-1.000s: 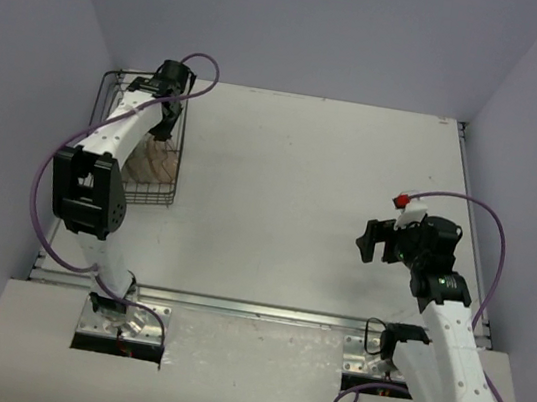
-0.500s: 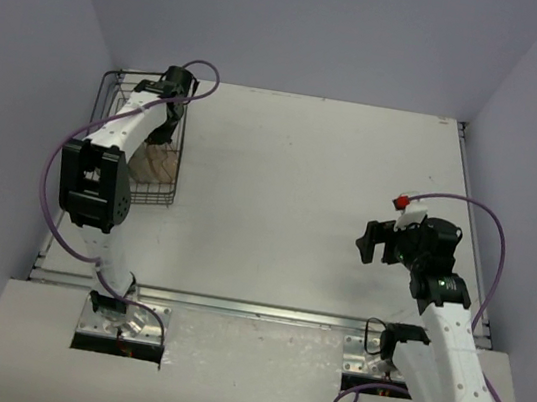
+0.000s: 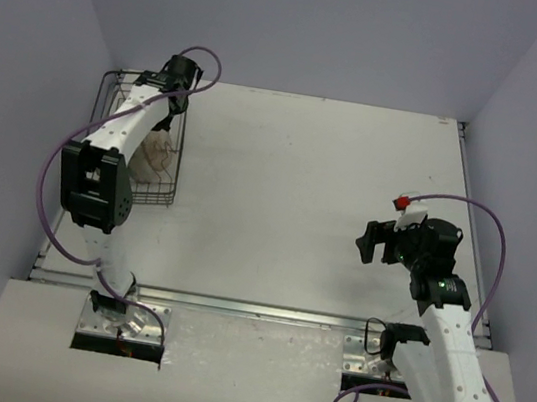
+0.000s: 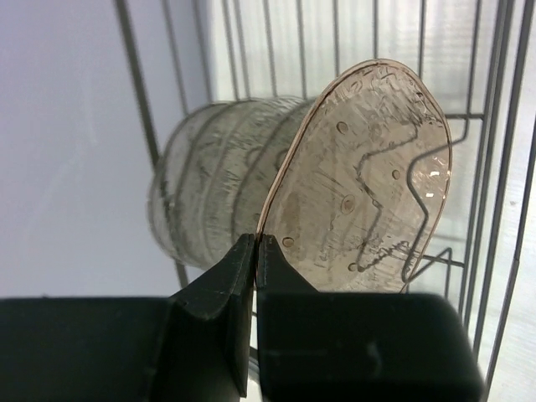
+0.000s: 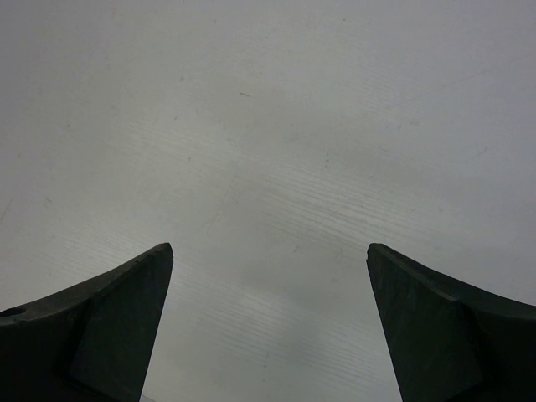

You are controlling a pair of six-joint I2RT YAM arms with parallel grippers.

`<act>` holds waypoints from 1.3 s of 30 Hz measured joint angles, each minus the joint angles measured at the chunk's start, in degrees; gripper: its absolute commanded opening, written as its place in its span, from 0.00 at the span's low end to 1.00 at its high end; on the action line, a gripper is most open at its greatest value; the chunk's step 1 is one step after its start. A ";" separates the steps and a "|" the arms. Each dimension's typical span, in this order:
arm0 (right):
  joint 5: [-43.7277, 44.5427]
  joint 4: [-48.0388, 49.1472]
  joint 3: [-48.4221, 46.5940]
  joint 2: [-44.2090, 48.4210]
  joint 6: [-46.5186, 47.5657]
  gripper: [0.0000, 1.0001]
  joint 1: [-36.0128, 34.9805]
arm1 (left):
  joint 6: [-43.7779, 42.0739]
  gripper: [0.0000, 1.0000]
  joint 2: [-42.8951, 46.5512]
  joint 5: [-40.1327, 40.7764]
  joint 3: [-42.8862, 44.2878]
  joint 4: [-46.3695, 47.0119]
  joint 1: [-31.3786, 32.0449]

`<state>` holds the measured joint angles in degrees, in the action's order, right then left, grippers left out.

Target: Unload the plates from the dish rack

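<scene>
Pink-tinted plate (image 4: 368, 176), upright in the rack (image 3: 176, 172) beside the other plates (image 4: 209, 184), has just been pinched at its rim by the left claw (image 4: 255, 251), so lifting is judged next; the right claw (image 5: 270, 247) is held agape.

The left arm (image 3: 122, 134) reaches toward the far left corner of the surface, wrist tipped downward, and the left gripper (image 4: 255, 244) is pinched tight on the rim of a see-through plate (image 4: 368, 176). The right arm (image 3: 450, 339) stands folded near the right edge, its right gripper (image 3: 369, 241) spread wide (pointing leftward).
</scene>
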<state>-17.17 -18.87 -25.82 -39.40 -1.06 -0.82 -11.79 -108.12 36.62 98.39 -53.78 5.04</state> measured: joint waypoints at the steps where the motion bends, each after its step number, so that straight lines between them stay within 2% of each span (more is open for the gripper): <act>1: 0.00 0.02 0.00 0.02 0.00 0.99 0.00 | -0.19 0.00 0.00 1.19 0.42 0.06 0.50; 7: -0.02 0.02 0.00 0.04 0.00 0.99 0.00 | -3.60 0.00 0.60 10.90 -0.13 2.77 6.40; 13: -0.02 0.06 0.09 0.04 0.00 0.99 0.00 | -10.98 0.00 5.61 20.24 -4.33 9.61 11.24; 17: -0.21 0.21 0.37 0.01 0.00 0.99 0.00 | -18.53 0.00 12.13 23.43 -9.47 17.18 11.43; 21: -0.65 0.37 0.54 -0.03 0.00 0.99 0.00 | -21.37 0.00 16.34 22.65 -9.05 21.34 11.29; 24: -0.87 0.42 0.55 -0.04 0.00 0.99 0.00 | -18.85 0.00 17.39 16.67 -5.31 17.75 11.26; 29: -0.85 0.42 0.55 -0.33 0.00 0.99 0.00 | -11.65 0.00 17.23 -3.53 -2.27 10.96 11.66; 34: -1.33 0.11 0.07 -1.93 -0.19 0.99 0.00 | -6.78 0.00 15.03 -19.27 -2.27 7.20 13.83; 39: -6.90 -0.40 -6.64 -7.34 -4.77 0.99 0.07 | -3.85 0.00 13.60 -32.26 -2.27 5.69 14.78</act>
<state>-24.07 -19.27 -32.46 -46.73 -5.83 -0.75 -15.64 -94.52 4.36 96.12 -48.08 19.81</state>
